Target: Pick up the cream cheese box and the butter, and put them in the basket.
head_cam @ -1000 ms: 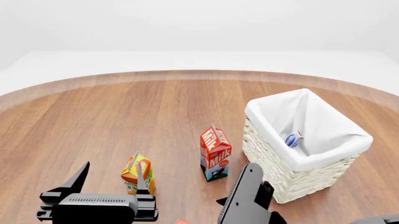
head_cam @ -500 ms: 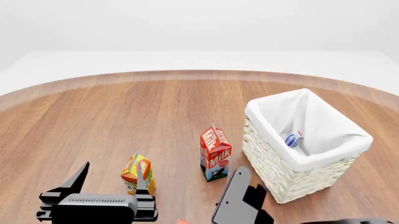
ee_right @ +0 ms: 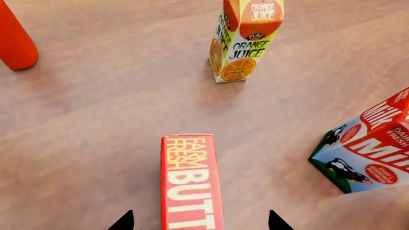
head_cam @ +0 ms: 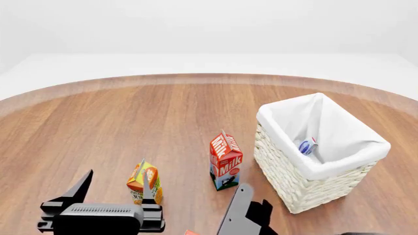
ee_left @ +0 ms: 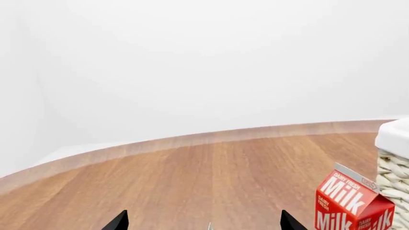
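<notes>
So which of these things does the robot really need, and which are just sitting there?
Needed for the job:
- cream cheese box, already lying inside the basket
- butter, on the table between the right end effector's fingertips
- basket

Just sitting there:
- milk carton
- orange juice carton
- a red object at the picture's edge

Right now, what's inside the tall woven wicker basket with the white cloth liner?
Inside the basket, a small white cream cheese box with a blue oval logo leans against the liner. The basket floor beneath it is hidden by the near wall.

butter (ee_right: 190, 184) flanked by bare table (ee_right: 96, 143), milk carton (ee_right: 370, 143) near
</notes>
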